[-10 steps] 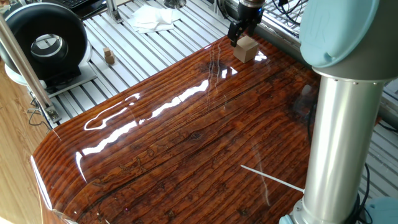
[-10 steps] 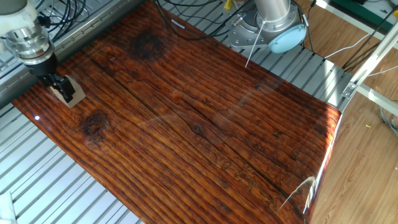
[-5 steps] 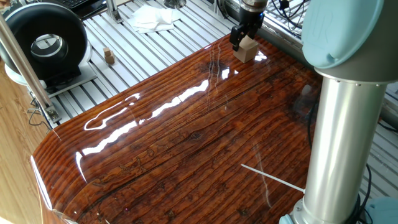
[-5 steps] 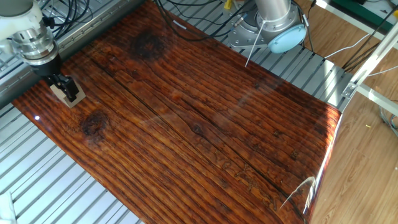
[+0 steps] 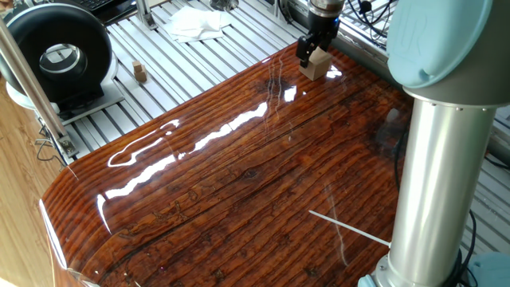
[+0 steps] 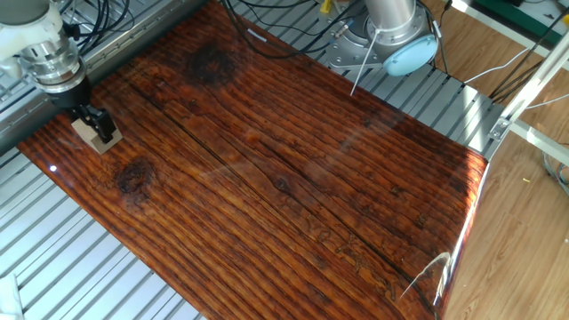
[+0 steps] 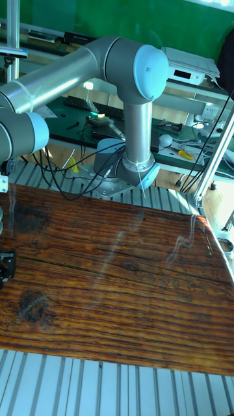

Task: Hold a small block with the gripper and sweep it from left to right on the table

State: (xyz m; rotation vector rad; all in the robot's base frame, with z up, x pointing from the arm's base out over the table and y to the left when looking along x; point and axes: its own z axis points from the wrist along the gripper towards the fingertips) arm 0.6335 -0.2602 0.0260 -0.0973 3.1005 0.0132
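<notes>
Since one second ago the gripper (image 5: 313, 56) has been lowered and shifted slightly toward the table's far edge; the small block (image 5: 317, 64) has stayed where it was. Black fingers are seen on either side of the block's top, closed on it, in both fixed views. The block (image 6: 92, 136) is resting on the table (image 5: 239, 183), near the corner by the slatted metal surface (image 5: 183, 68), touching the board. In the tall view only the gripper's edge (image 7: 5, 265) is visible at the left margin; the block cannot be made out there. The silver wrist (image 6: 53, 64) is held upright above the block. A bright glare patch lies on the board just beside the block. On the slatted surface, well apart from the board, a tiny brown wooden piece (image 5: 139, 72), a white cloth (image 5: 195, 22) and a black round device (image 5: 57, 54) are noted.
</notes>
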